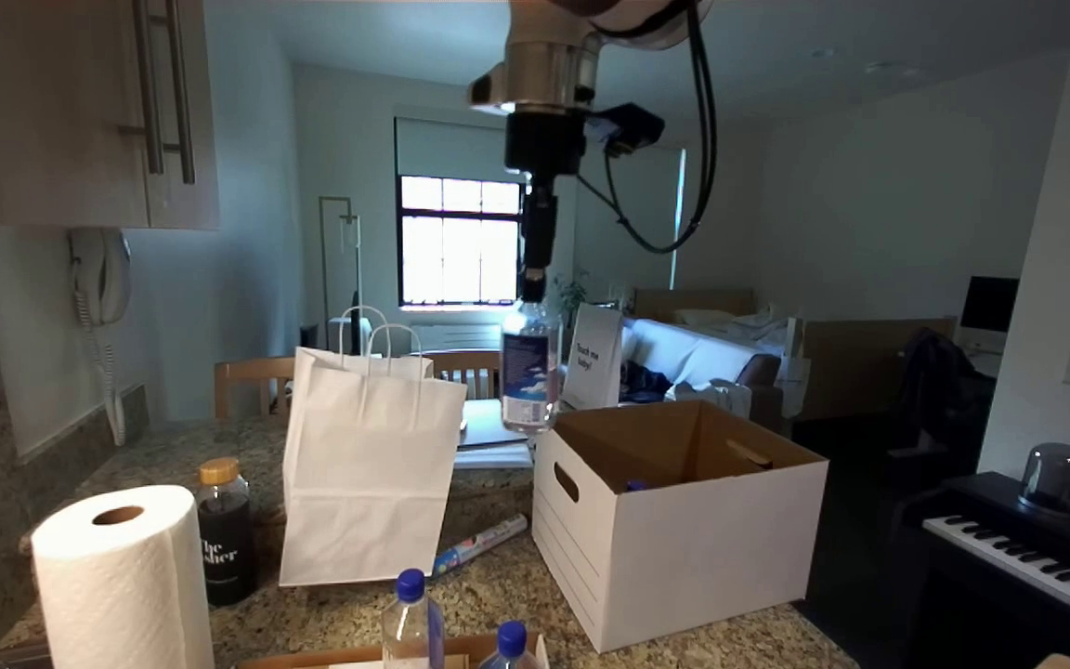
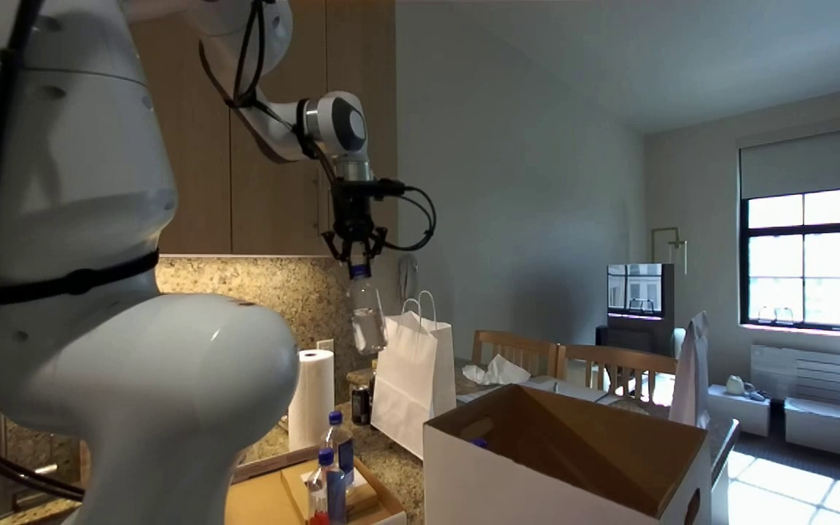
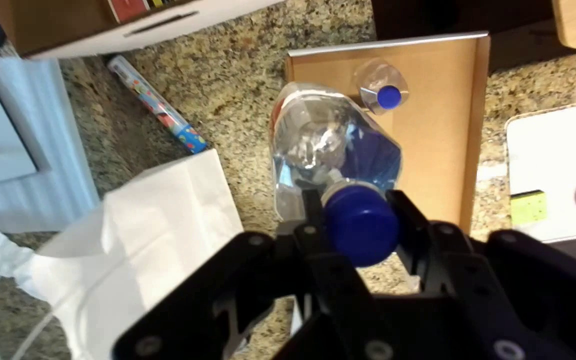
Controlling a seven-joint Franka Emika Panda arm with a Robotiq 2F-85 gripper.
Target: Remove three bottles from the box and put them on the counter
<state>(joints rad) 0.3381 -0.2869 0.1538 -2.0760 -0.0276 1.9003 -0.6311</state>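
Note:
My gripper (image 1: 536, 286) is shut on the blue cap of a clear bottle (image 1: 528, 376) and holds it upright or slightly tilted in the air. The gripper (image 2: 359, 257) and held bottle (image 2: 367, 313) also show in the other view, and the wrist view shows the held bottle (image 3: 328, 140) below the fingers. The white box (image 1: 711, 548), with brown inside, stands on the granite counter (image 1: 498, 581). A blue cap (image 1: 635, 485) shows inside it. Two blue-capped bottles (image 2: 340, 445) (image 2: 327, 485) stand in a shallow cardboard tray (image 2: 263, 503); the wrist view shows one standing bottle (image 3: 378, 82) there.
A tall white paper bag (image 1: 368, 483) stands left of the box in an exterior view. A paper towel roll (image 1: 122, 595) and a dark bottle with wooden lid (image 1: 227, 539) stand left of it. A patterned tube (image 3: 155, 102) lies on the counter. A sink (image 3: 553, 150) borders the tray's side.

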